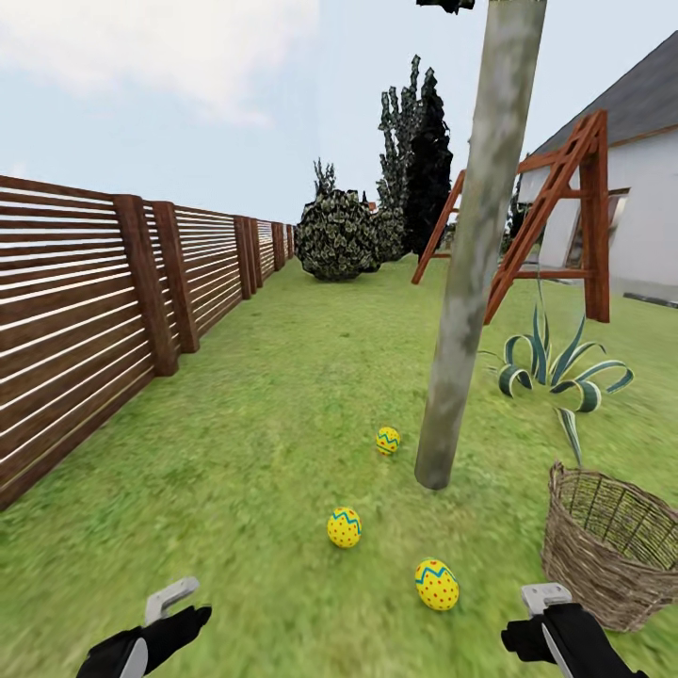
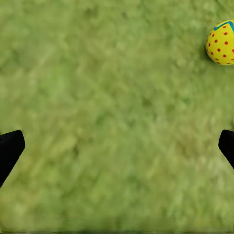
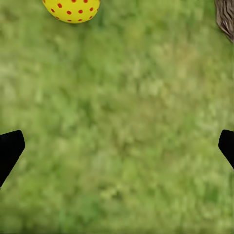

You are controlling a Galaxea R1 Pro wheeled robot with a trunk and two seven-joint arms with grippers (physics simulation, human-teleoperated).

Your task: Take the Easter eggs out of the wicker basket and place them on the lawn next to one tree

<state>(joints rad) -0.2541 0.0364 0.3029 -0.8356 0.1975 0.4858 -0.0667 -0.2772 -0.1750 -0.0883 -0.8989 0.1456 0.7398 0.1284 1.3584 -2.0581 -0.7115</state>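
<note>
Three yellow Easter eggs lie on the lawn [image 1: 264,414] around the foot of the tree [image 1: 471,282]: one [image 1: 388,440] just left of the trunk, one [image 1: 344,527] nearer me, one [image 1: 437,584] nearest, in front of the trunk. The wicker basket [image 1: 612,546] stands at the right with no egg visible inside it. My left gripper [image 1: 155,626] hangs open low at the left over bare grass, an egg [image 2: 222,43] off to one side. My right gripper [image 1: 551,626] is open beside the basket, with an egg [image 3: 72,9] and the basket's edge [image 3: 226,17] ahead of it.
A brown slat fence [image 1: 94,311] runs along the left. A spiky striped plant [image 1: 556,363] grows behind the basket, and a wooden swing frame [image 1: 565,207] stands before the white house [image 1: 640,207]. A round dark bush [image 1: 337,235] and columnar trees [image 1: 419,160] stand far back.
</note>
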